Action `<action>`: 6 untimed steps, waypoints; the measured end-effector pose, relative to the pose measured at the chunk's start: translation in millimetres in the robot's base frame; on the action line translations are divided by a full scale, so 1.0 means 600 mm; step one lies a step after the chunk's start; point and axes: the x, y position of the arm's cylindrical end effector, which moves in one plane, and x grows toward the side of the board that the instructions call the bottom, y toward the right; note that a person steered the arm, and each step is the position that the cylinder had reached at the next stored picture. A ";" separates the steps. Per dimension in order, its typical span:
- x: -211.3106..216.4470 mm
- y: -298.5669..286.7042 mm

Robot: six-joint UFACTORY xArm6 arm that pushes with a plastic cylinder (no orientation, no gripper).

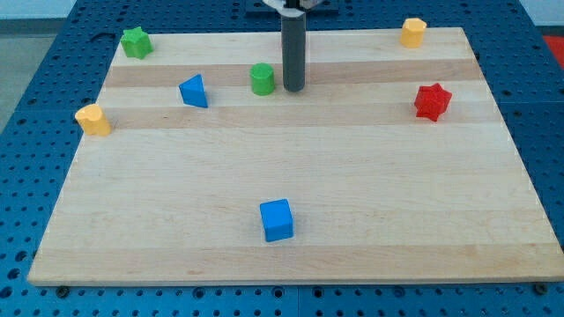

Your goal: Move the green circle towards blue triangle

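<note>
Pale wooden board, made of glued planks, fills nearly the whole view and lies on a blue perforated table that shows along every edge. Next in size is the dark straight rod coming down from the far side, about at the middle; my tip sits on the board just to the right of the green circle, close beside it, though whether the two touch cannot be told. This tool is a plain single rod with nothing to spread or press together, and it pinches nothing. That green circle, a short upright cylinder, stands in the far part of the board, and the blue triangle lies to its left, near but clearly apart, at about the same depth. A blue cube sits alone in the near part of the board, roughly at the middle. A red star rests near the right edge. A green star occupies the far left corner, a yellow block with flat sides stands near the far right corner, and a rounded yellow block sits at the left edge.
</note>
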 end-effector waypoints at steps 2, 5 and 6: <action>-0.039 -0.081; 0.024 0.003; -0.007 -0.057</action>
